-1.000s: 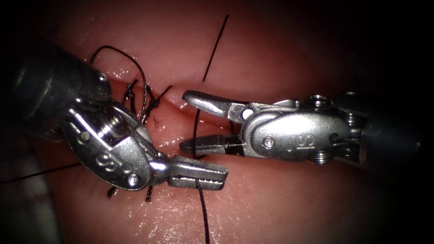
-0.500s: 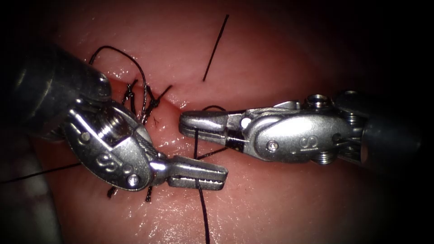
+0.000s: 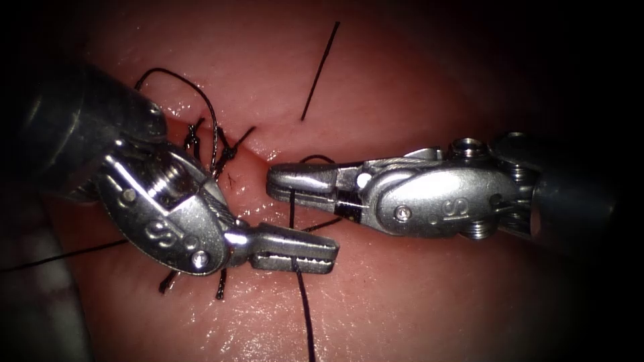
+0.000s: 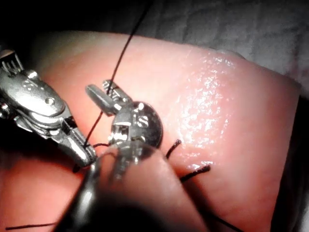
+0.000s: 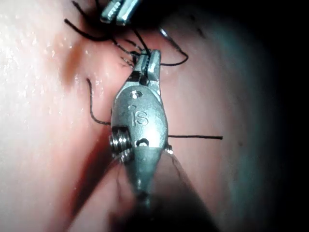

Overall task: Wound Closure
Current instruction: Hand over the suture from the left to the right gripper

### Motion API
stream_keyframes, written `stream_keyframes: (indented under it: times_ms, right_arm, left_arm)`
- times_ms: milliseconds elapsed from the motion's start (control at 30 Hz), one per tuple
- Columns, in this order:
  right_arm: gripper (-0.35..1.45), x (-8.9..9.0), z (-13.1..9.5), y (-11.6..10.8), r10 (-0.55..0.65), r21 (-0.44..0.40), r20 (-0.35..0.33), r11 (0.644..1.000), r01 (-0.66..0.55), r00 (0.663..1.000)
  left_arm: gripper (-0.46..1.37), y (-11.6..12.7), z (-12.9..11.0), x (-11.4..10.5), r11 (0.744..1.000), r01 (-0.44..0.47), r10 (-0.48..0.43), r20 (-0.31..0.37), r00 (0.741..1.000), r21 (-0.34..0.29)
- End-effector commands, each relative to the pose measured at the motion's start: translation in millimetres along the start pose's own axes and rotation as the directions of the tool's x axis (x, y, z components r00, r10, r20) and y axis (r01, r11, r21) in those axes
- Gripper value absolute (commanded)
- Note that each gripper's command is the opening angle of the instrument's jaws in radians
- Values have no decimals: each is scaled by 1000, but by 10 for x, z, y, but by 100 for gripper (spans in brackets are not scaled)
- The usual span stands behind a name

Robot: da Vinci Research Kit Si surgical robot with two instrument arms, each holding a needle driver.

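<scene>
On the tissue [image 3: 402, 302], my left tool [image 3: 296, 253] lies just below the cut [image 3: 251, 161]. Its jaws are parted by a narrow slit, and the black thread [image 3: 303, 315] still runs between them and on toward the near edge. My right tool [image 3: 295, 182] comes in from the right and is shut on the same thread a little higher, over the cut. A short loop of thread arches over its jaws. In the left wrist view, the left tool's jaws [image 4: 104, 92] stand apart around the thread. The right tool [image 5: 148, 60] is closed on the thread in the right wrist view.
Tied stitches with dark knots [image 3: 225, 153] sit at the left part of the cut, behind the left tool's wrist. Short cut thread ends [image 3: 220, 291] stick up below that wrist. A loose straight thread piece [image 3: 320, 70] lies on the far tissue. Another strand [image 3: 60, 258] trails off left.
The right tool's jaws, open a second ago, have closed on the thread. The left tool's jaws, shut on the thread until just now, have parted slightly.
</scene>
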Motion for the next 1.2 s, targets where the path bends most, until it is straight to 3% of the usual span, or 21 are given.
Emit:
stream_keyframes:
  times_ms: [33,167,267,833,1200]
  right_arm:
    - [-35,-1,0,1,1,-4,3,1000,-1,1000]
    - [-35,-14,-1,5,4,-7,9,1000,-4,1000]
    - [-35,-21,0,9,6,-9,11,1000,-6,1000]
    - [-35,-72,-2,24,6,-16,25,1000,-6,1000]
    - [-35,-82,-3,23,4,-14,28,1000,-3,1000]
  left_arm:
    - [92,0,-1,1,1000,0,0,0,1000,4]
    - [110,1,0,3,999,2,-2,-8,1000,37]
    - [108,1,1,4,999,-3,3,-8,1000,50]
    - [78,8,3,12,998,-16,16,5,1000,58]
    - [58,8,-1,23,998,-23,23,8,1000,61]
